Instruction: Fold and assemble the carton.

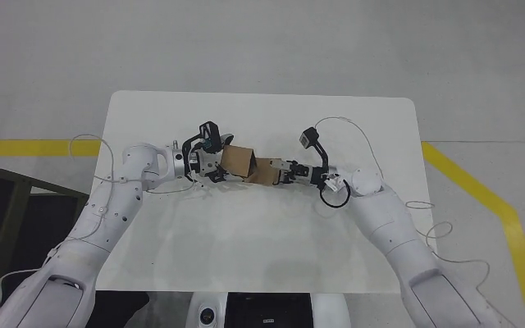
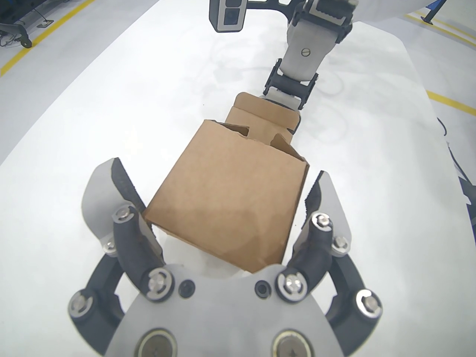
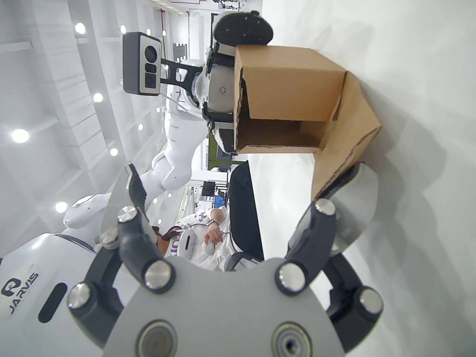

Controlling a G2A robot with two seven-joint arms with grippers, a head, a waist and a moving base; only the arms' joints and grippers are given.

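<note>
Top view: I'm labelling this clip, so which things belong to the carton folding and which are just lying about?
Part of the job:
carton
left end effector, gripping the carton
right end effector, open, at the flap

Lying about:
table underneath
white cables by the arms
yellow floor tape

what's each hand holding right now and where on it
Left hand grips the carton across its body's two sides. Right hand is open, holding nothing, one finger against the flap.
</note>
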